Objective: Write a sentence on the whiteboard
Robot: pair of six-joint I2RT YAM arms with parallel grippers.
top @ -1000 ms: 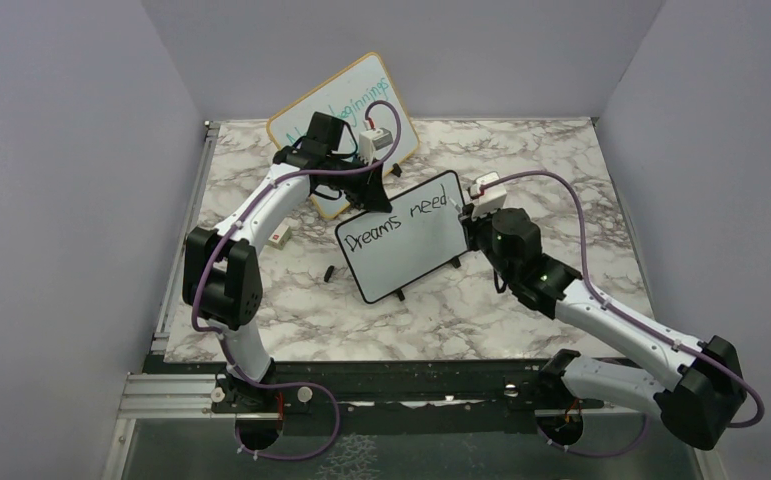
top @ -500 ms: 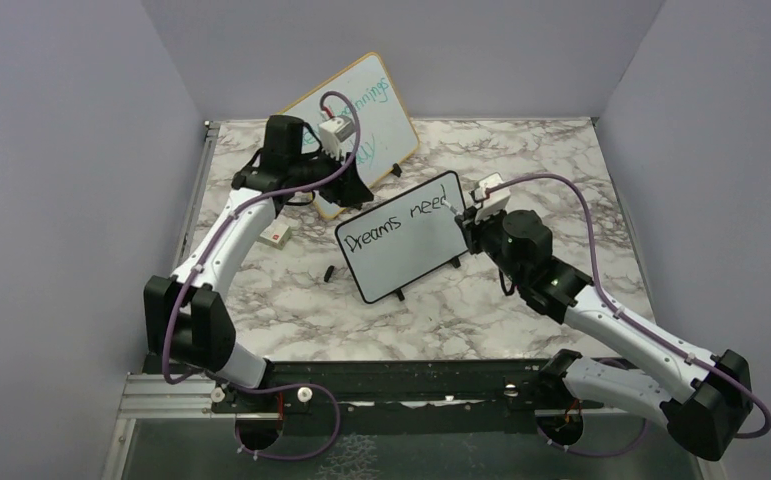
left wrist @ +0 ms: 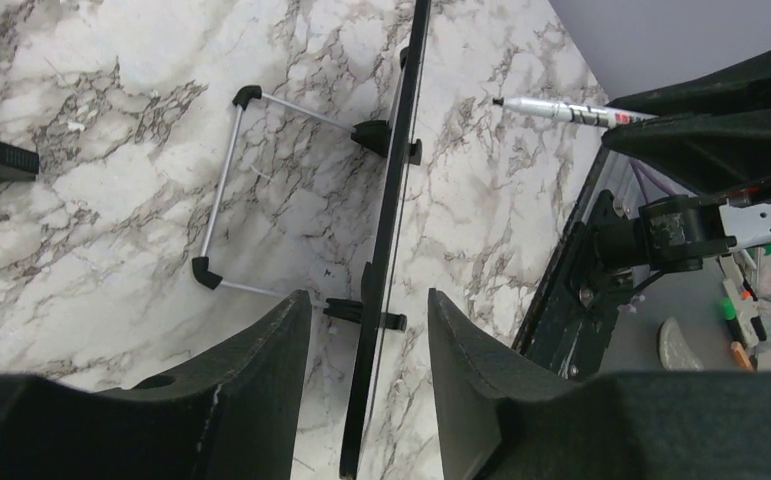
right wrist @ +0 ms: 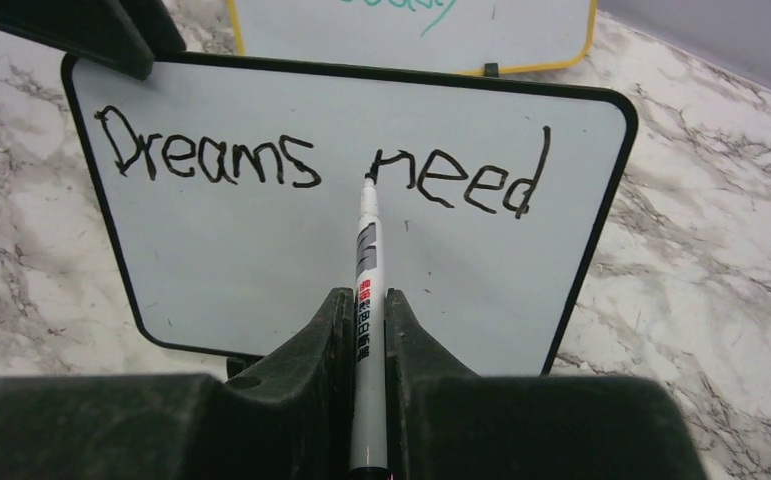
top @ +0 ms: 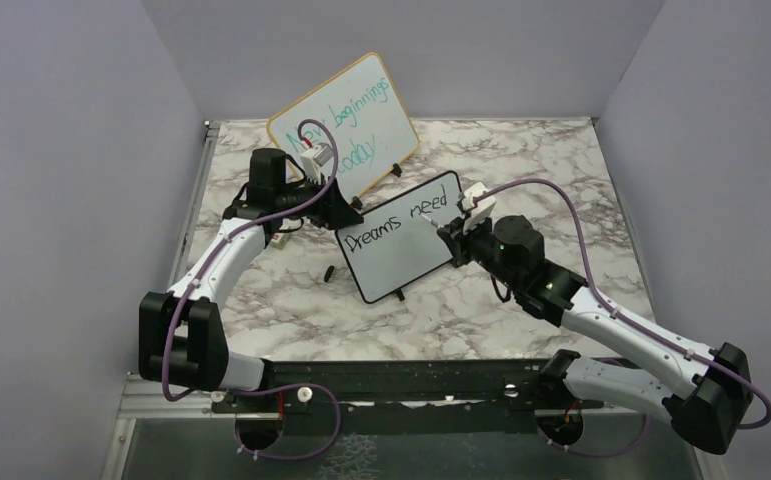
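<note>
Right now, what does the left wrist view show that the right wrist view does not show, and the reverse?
Only the left wrist view: the whiteboard seen edge-on, the wire stand behind it, and the left hand open, with a gap on each side of the board's edge. Only the right wrist view: the board's face with the sentence, reading only "Dreams need", and the right hand shut on the marker, its tip at the "n". Both: whiteboard, marker, marble table.

Robot lab cell, plain lilac walls (on three sides), marble-print table, aluminium mounting rail
</note>
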